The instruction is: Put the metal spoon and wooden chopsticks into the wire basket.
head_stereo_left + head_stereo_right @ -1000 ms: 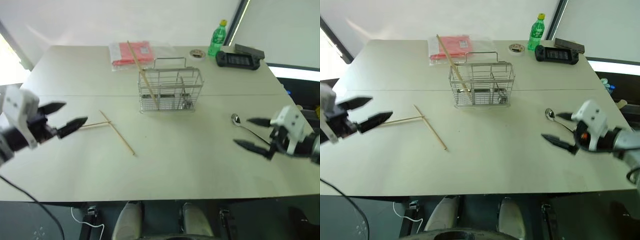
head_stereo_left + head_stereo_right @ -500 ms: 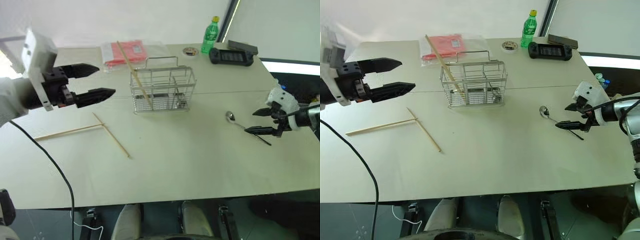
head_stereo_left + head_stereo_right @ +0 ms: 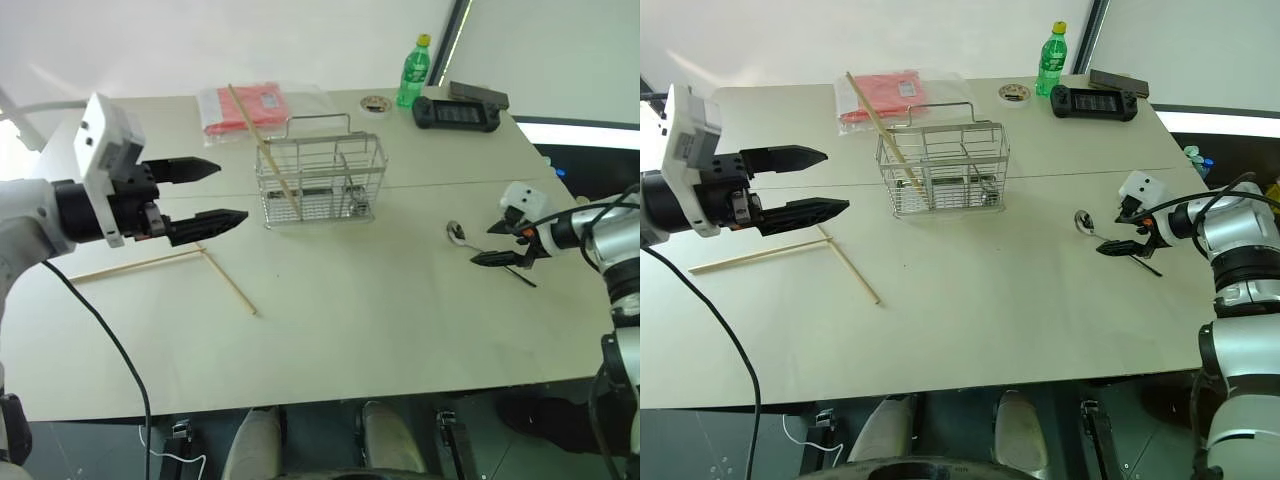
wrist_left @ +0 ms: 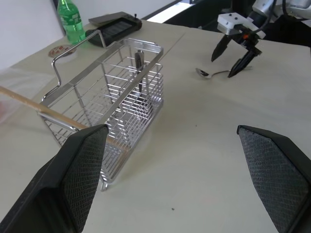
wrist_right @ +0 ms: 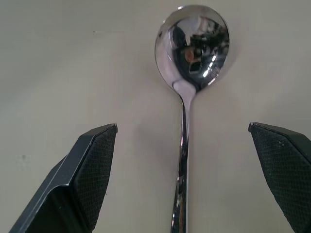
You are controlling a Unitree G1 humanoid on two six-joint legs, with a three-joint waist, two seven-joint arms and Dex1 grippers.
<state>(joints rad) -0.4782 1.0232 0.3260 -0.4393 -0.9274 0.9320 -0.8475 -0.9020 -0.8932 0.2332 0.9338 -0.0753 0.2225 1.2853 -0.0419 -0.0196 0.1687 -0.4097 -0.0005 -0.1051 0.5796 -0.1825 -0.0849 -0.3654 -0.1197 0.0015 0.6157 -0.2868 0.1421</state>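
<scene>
1. Between the two wide-spread fingers of the right tool (image 3: 1118, 236) lies the metal spoon (image 5: 187, 87), flat on the pale worktop (image 3: 380, 320); the wrist view shows the handle running down the middle of the gap, with neither finger touching it.
2. Just beyond the right tool's fingertips sits the spoon's oval bowl (image 3: 456, 232), on the side facing the wire basket (image 3: 320, 184).
3. Ahead of the left tool (image 3: 214, 192), the wire basket stands upright near the worktop's middle, its arched handle up and its dividers visible in the left wrist view.
4. The left tool is open wide and holds nothing; it hangs above the worktop, its fingertips pointing toward the basket and just short of it.
5. One wooden chopstick (image 3: 262, 140) leans in the basket's end nearest the left tool, its top slanting out over a red packet (image 3: 250, 104) behind.
6. Below the left tool, two more wooden chopsticks (image 3: 190, 265) lie on the worktop: one (image 3: 140, 264) runs under the tool's fingers, the other (image 3: 229, 283) angles away from it toward the near edge, and their ends meet or nearly meet.
7. Well beyond both tools, at the far edge, stand a green bottle (image 3: 411, 72), a black handheld device (image 3: 462, 108) and a small round object (image 3: 374, 103).
</scene>
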